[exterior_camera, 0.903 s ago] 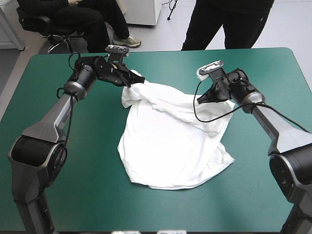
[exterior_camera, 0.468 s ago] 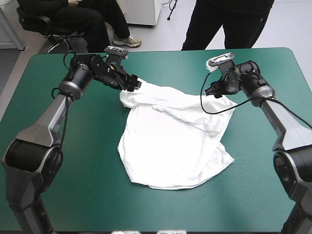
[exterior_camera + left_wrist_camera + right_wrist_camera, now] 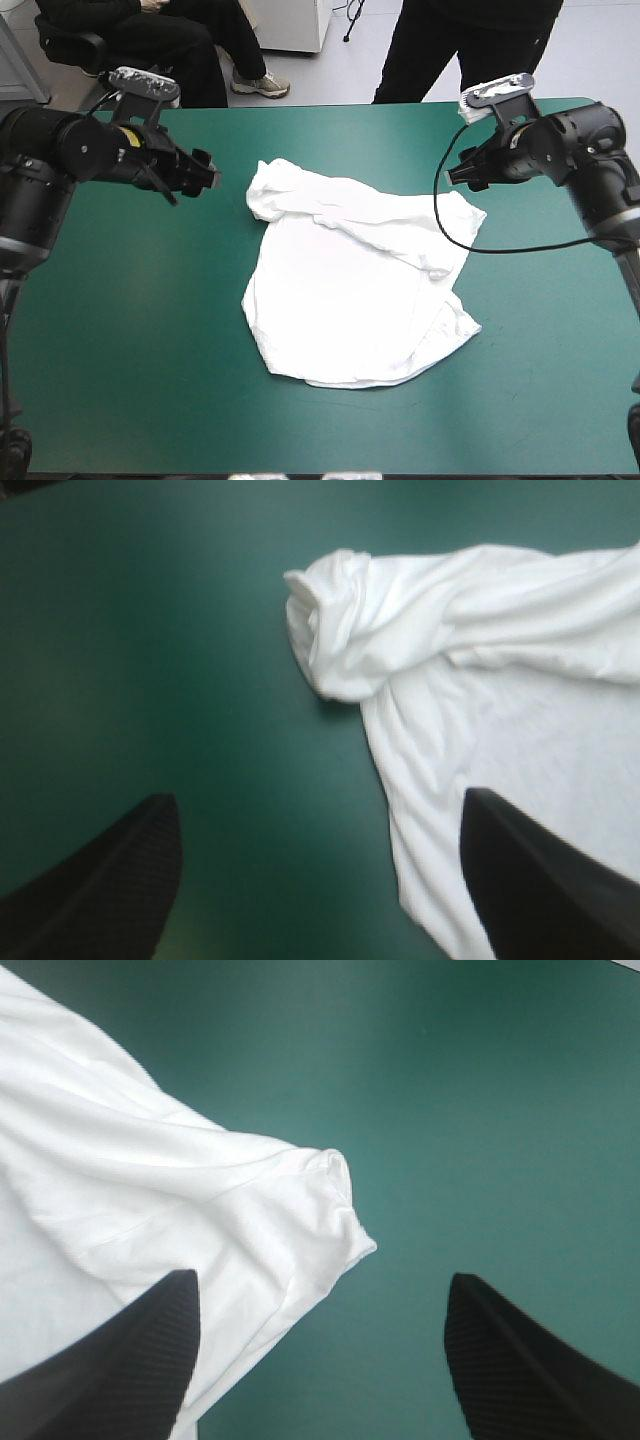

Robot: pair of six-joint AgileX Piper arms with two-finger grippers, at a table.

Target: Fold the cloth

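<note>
- Jaws on both arms stand wide apart and hold nothing (each pair of black fingers (image 3: 95, 880) shows bare teal-green cover between its tips).
- T-shirt (image 3: 350, 300) lies at the middle of the worktop (image 3: 120, 330), mostly spread. Its long axis runs from the far edge toward the near one.
- Its near end is flat and rounded, while the far end is doubled over into a rumpled band (image 3: 370, 215) lying crosswise, left to right.
- At the far left the band ends in a bunched knot (image 3: 330, 630). At the far right it ends in a softer folded corner (image 3: 335, 1205).
- Left jaws hover just beside the knot on its outer side, not touching it. In the left wrist view the knot sits ahead of them and between the fingers, and the shirt's side edge runs back under one finger.
- Right jaws hang near the folded corner, a little beyond it toward the far edge (their height over the cloth is hard to judge). In the right wrist view the corner lies ahead, between the fingers and closer to one of them.
- As I judge it, neither arm is clearly the nearer, since each faces its own end of the band.
- The coming move likely turns on the shirt's left side edge: the left arm would come down to it, while the right arm stays clear.
</note>
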